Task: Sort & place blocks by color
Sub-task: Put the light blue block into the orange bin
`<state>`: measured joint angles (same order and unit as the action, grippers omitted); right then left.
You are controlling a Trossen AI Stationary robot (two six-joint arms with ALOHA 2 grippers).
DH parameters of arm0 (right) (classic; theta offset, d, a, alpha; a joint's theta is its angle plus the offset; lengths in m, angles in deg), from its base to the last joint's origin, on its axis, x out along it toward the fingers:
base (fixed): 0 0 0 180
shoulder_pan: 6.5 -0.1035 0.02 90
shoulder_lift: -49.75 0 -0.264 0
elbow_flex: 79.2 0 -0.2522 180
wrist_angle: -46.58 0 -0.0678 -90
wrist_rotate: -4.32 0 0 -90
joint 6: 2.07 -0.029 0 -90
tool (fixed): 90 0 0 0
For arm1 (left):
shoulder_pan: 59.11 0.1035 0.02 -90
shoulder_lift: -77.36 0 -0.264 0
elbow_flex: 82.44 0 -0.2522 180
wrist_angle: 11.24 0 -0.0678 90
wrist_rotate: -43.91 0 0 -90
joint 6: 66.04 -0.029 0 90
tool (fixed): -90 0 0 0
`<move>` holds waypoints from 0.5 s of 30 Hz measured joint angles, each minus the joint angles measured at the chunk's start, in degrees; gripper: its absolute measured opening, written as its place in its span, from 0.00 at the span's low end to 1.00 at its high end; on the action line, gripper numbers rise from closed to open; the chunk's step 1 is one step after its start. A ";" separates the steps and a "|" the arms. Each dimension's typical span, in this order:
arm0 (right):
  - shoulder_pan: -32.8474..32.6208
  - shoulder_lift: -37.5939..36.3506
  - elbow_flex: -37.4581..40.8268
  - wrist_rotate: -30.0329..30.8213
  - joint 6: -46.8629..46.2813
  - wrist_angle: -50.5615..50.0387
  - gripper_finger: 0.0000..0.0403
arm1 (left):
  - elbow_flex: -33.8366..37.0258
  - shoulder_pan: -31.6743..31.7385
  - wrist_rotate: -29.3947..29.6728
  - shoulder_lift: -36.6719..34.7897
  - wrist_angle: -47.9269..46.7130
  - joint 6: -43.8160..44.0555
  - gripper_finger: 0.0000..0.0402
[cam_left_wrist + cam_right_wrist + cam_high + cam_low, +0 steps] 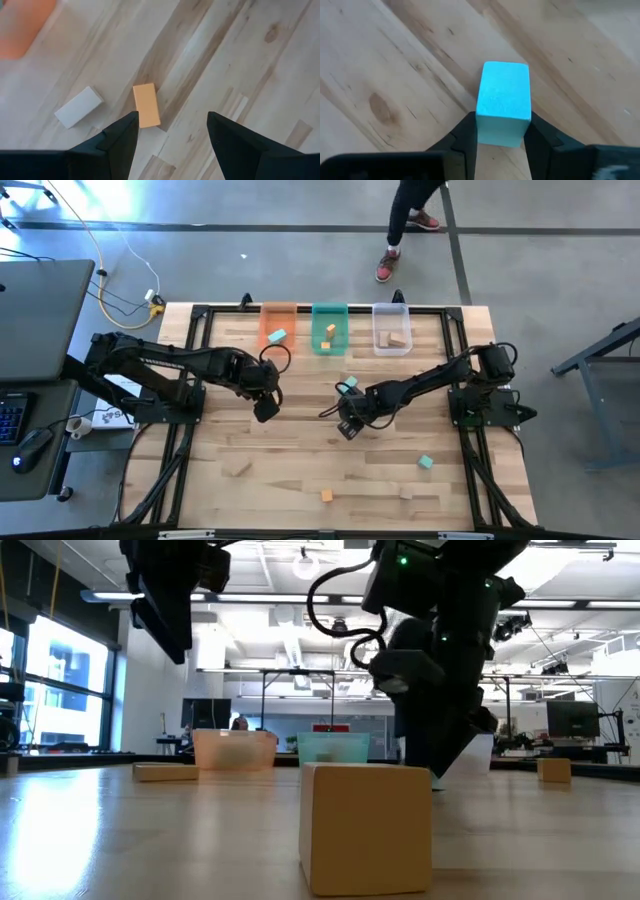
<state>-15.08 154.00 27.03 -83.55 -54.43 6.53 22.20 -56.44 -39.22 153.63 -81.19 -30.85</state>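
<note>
My right gripper (pixel 347 428) (pixel 502 127) is near the table's middle, shut on a teal block (pixel 503 97). The gripper hides that block in the high view. My left gripper (pixel 266 408) (pixel 172 125) hangs open above the table, left of the middle. Below it an orange block (pixel 146 105) and a pale block (pixel 78 106) lie flat on the wood. Loose blocks lie toward the near edge: tan (pixel 237 468), orange (pixel 327 495), tan (pixel 406 493), teal (pixel 425 462). Another teal block (pixel 350 385) sits beside the right arm. My right gripper pinches the teal block by two opposite side faces (pixel 481 125), one finger on each. The fingers come from above, pointing down. The block stands upright between them. Whether its lower end is on the table or lifted clear, I cannot tell.
Three trays stand along the far edge: orange (pixel 278 315) with a teal block, green (pixel 329 345) with two orange blocks, clear (pixel 391 312) with tan blocks. A tan block (pixel 365 828) sits close to the low camera. A person's legs (pixel 400 230) are beyond the table.
</note>
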 joint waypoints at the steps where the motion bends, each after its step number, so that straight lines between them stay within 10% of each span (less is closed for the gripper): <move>1: 0.00 0.13 -0.48 -0.54 0.98 -0.06 0.24 | 0.00 0.50 0.00 0.00 0.10 -0.69 0.55; 15: 7.68 0.23 -11.20 -4.41 15.13 0.23 0.24 | 0.00 12.42 -1.16 -0.09 0.91 -15.24 0.55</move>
<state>-7.40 154.23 15.84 -87.95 -39.30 6.76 22.20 -44.02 -40.38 153.54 -80.28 -46.09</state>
